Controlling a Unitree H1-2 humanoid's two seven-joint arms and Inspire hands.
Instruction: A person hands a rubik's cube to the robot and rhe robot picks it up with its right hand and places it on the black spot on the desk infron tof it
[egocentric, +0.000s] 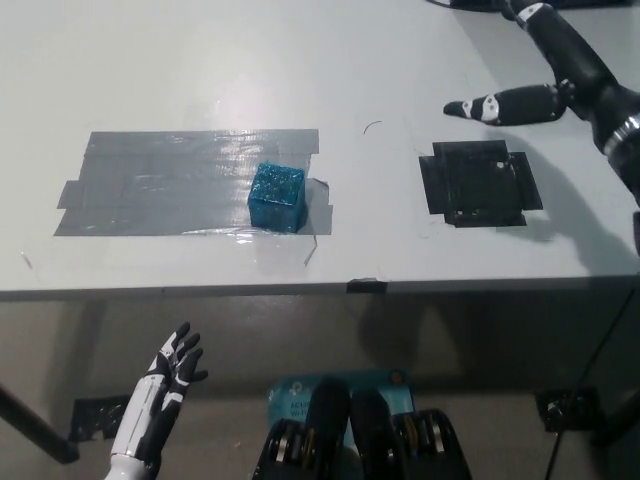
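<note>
Above desk (200, 70), right hand (545, 75) open, empty

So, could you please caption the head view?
Blue cube sits on grey tape; black right hand open above black patch.

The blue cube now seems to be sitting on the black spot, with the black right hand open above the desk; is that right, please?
Not quite: the head view shows the blue cube resting on the grey tape patch, well apart from the black spot. The black right hand is indeed open above the desk.
</note>
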